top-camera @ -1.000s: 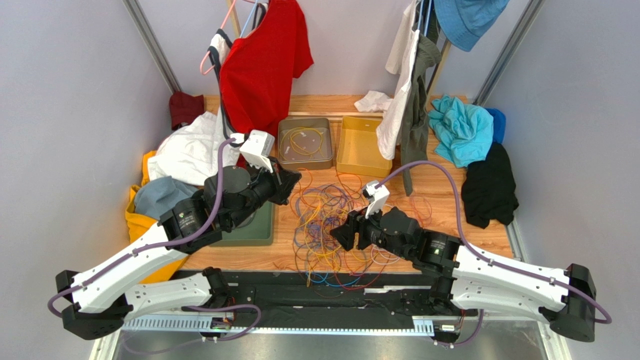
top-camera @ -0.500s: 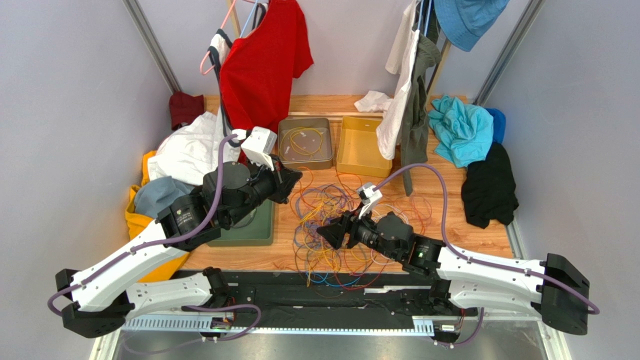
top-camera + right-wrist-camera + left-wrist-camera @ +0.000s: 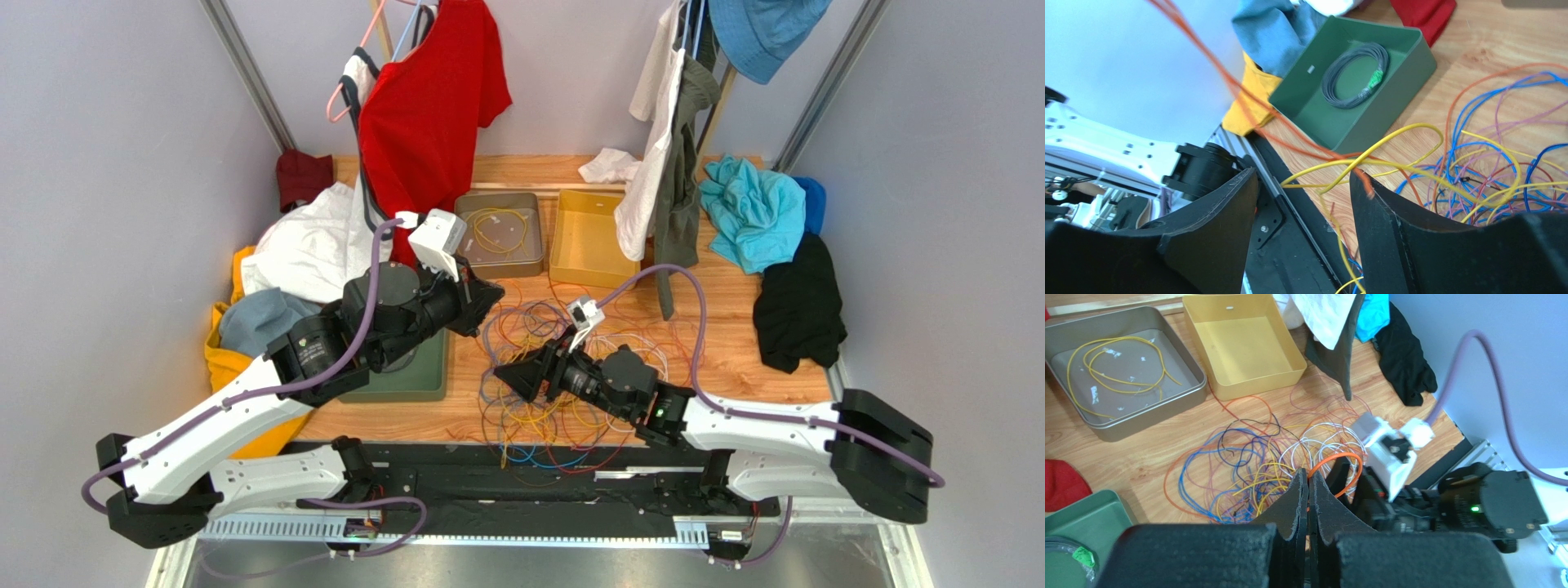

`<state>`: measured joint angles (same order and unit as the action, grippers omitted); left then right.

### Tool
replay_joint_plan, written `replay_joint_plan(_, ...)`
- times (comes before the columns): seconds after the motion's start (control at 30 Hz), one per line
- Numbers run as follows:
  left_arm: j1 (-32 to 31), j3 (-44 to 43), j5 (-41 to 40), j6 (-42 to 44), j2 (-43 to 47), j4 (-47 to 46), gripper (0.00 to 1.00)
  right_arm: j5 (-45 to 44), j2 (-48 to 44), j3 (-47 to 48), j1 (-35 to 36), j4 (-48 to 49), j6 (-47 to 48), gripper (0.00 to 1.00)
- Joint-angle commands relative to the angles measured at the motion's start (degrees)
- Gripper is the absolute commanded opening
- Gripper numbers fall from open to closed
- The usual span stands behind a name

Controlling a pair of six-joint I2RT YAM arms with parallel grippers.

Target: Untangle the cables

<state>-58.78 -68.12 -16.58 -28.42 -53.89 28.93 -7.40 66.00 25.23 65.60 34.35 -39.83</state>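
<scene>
The cables (image 3: 558, 355) lie as a tangled pile of blue, yellow, orange, purple and white wires on the wooden table, also in the left wrist view (image 3: 1247, 471). My left gripper (image 3: 1308, 476) is shut on an orange cable (image 3: 1347, 460), which loops out from its tips above the pile; in the top view this gripper (image 3: 488, 298) is at the pile's left edge. My right gripper (image 3: 1303, 177) is open over the pile's near-left side, in the top view (image 3: 505, 376) just below the left gripper. The taut orange cable (image 3: 1229, 79) runs past its right finger (image 3: 1376, 208).
A green tray (image 3: 1407, 61) holds a grey coiled cable (image 3: 1355, 73). A grey tray (image 3: 1189, 395) with a yellow cable (image 3: 1118, 361) and a yellow tray (image 3: 1241, 343) stand behind the pile. Clothes lie and hang around the table (image 3: 761, 208).
My right gripper has moved left across the pile to just under the left gripper. The left gripper has shifted slightly right, still shut.
</scene>
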Motion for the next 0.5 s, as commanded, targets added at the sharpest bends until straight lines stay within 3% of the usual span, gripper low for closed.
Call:
replay_joint_plan(0.0,0.16,-0.88,1.2,-0.58,0.54,-2.3,0.0,-3.06,4.22,2.8,0.31,6.52,-2.35,0.56)
replay_joint_plan(0.1,0.16,-1.05,0.5,-0.32,0.89,-1.33,0.0,-3.5,3.88,1.66,0.31,8.45,-3.14,0.3)
replay_joint_plan(0.13,0.16,-1.05,-0.03,-0.05,1.15,-1.07,0.0,-3.59,3.09,0.79,0.4,8.28,-3.14,0.15)
replay_joint_plan(0.23,0.16,-0.88,-2.49,0.3,1.94,-0.19,0.0,-4.29,-3.22,0.17,1.54,2.76,-2.18,0.0)
replay_joint_plan(0.33,0.42,-0.96,-7.57,0.22,1.95,1.91,0.0,-5.52,-13.76,1.22,2.59,-10.92,-0.69,0.0)
replay_joint_plan(0.37,0.86,-0.88,-9.24,-0.31,1.51,4.01,0.0,-6.3,-16.75,3.14,2.69,-20.11,-0.25,0.0)
replay_joint_plan(0.47,6.29,0.61,-9.71,-3.91,0.72,6.92,0.0,-9.02,-28.88,7.79,2.95,-38.04,1.33,0.0)
